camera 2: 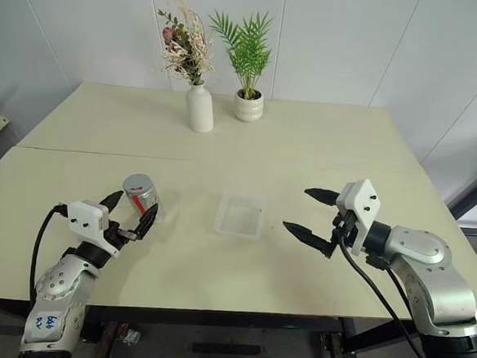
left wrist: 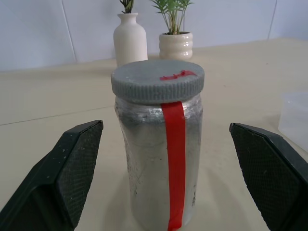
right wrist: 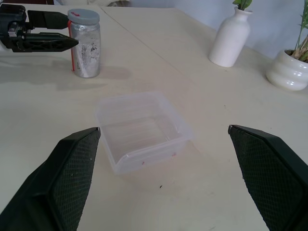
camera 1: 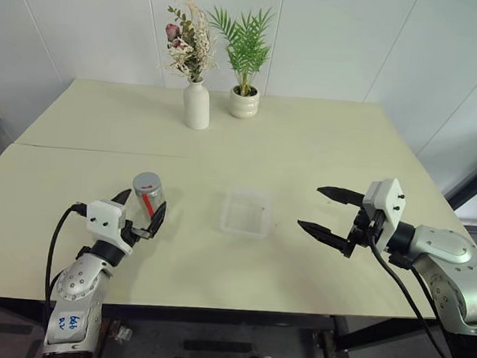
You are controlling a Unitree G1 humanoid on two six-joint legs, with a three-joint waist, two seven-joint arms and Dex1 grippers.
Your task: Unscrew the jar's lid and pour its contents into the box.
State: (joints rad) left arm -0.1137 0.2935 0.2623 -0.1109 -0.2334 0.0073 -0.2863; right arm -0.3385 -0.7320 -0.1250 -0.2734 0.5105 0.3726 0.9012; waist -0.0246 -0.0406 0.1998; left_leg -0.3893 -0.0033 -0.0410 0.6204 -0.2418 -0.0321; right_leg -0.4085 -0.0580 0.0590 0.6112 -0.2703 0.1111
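Nearest the camera, at the left front of the pale cream worktop (camera 1: 323, 144), the left gripper (camera 1: 140, 209) stands with its two black fingers spread wide to either side of the small silvery-grey cylindrical jar (camera 1: 148, 196), not visibly touching it. That jar stands upright, a red stripe down its side, the round grey ribbed screw lid (left wrist: 158, 81) seated on top; its contents cannot be made out. Mid-worktop sits the shallow clear plastic box (camera 1: 246, 212), well apart from the jar. At the right, the right gripper (camera 1: 330, 212) hovers wide open, holding nothing, pointing toward the box. Along the far edge stand a white vase of dried flowers (camera 1: 196, 104) and a white ribbed plant pot (camera 1: 244, 102).
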